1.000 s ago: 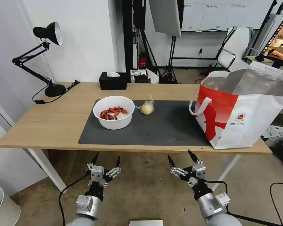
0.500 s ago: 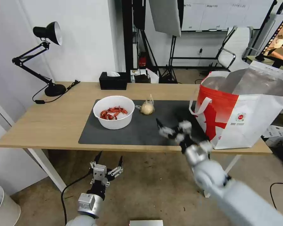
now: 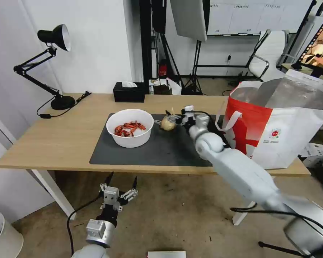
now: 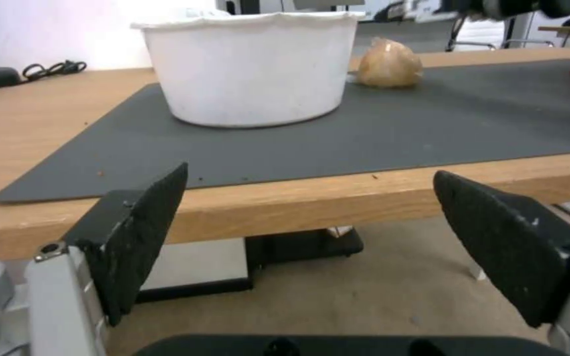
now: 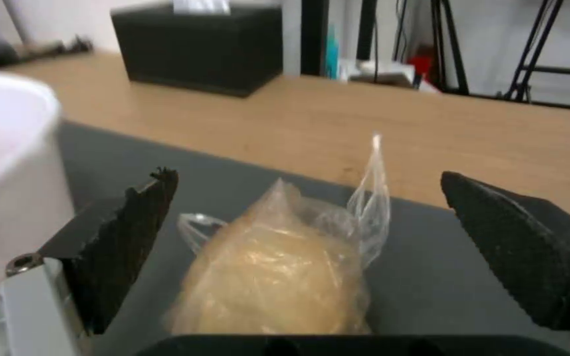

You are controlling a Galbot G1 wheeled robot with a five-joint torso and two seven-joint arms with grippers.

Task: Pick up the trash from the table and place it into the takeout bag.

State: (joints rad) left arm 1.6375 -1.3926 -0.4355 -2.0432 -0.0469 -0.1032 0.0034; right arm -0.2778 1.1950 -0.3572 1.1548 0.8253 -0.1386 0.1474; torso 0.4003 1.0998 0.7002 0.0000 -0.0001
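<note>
Right tool (image 3: 173, 117) wide open, empty, straddling knotted bag (image 5: 278, 267) on dark mat (image 3: 176, 147) beside white bowl (image 3: 130, 128); best closed low on lump, not loose plastic; left tool (image 3: 120, 182) open, empty, below desk (image 3: 61, 136) edge.

A black desk lamp (image 3: 55, 37) stands near the white wall (image 3: 97, 43). Behind, a white chair (image 3: 267, 55) and black stands (image 3: 195, 61) are on the brown floor (image 3: 168, 211).

White bowl (image 4: 249, 69) on dark mat (image 4: 364, 133), knotted bag (image 4: 389, 70) beside, jaws apart.
</note>
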